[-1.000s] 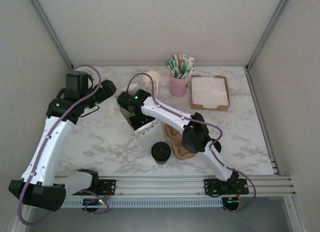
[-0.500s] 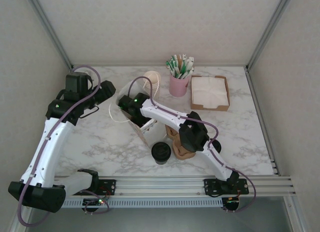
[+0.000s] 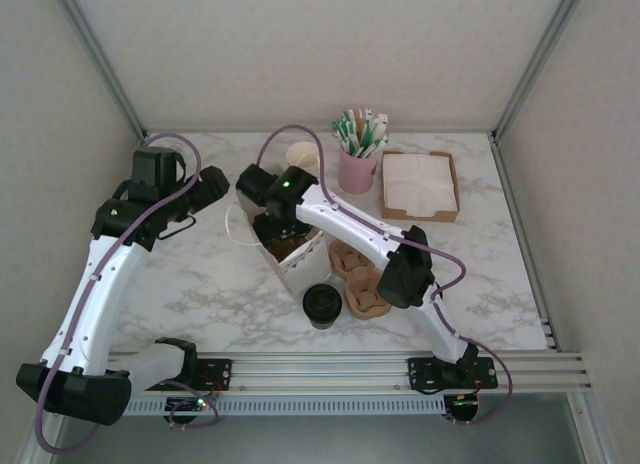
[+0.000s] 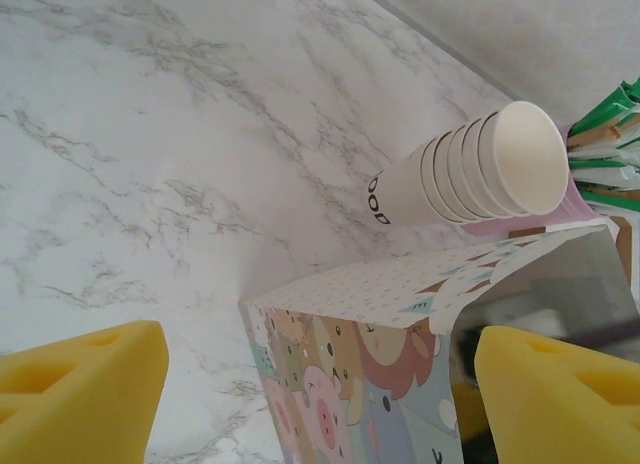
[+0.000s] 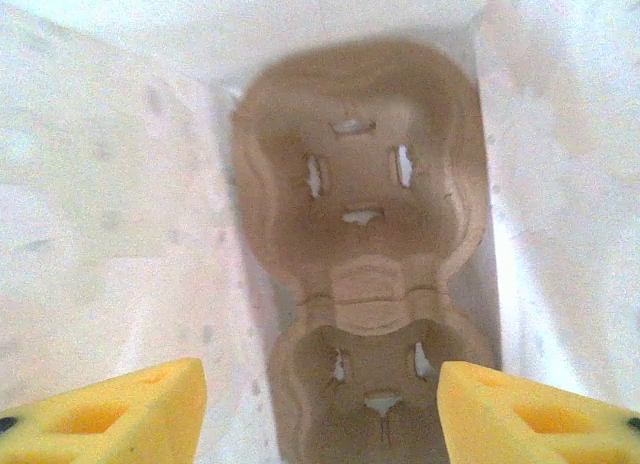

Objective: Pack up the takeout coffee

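Observation:
A white paper bag (image 3: 300, 256) printed with cartoon animals (image 4: 350, 369) stands open at mid-table. My right gripper (image 3: 270, 222) hangs open over its mouth, looking straight down inside (image 5: 320, 414). A brown cardboard cup carrier (image 5: 365, 234) lies flat on the bag's bottom, below and between the yellow fingers (image 5: 110, 409). My left gripper (image 3: 220, 182) is open at the bag's left (image 4: 320, 394), with nothing between its yellow pads (image 4: 85, 389) and no contact visible. A coffee cup with a black lid (image 3: 322, 304) stands in front of the bag.
More brown cup carriers (image 3: 362, 284) are stacked right of the bag. A stack of paper cups (image 3: 305, 156) stands upright behind it (image 4: 470, 174). A pink cup of packets (image 3: 357, 169) and a napkin box (image 3: 418, 184) stand at the back right.
My right wrist has lifted and swung toward the back above the bag's mouth. The bag has shifted slightly, and its handle now shows on the left. My left arm has hardly moved.

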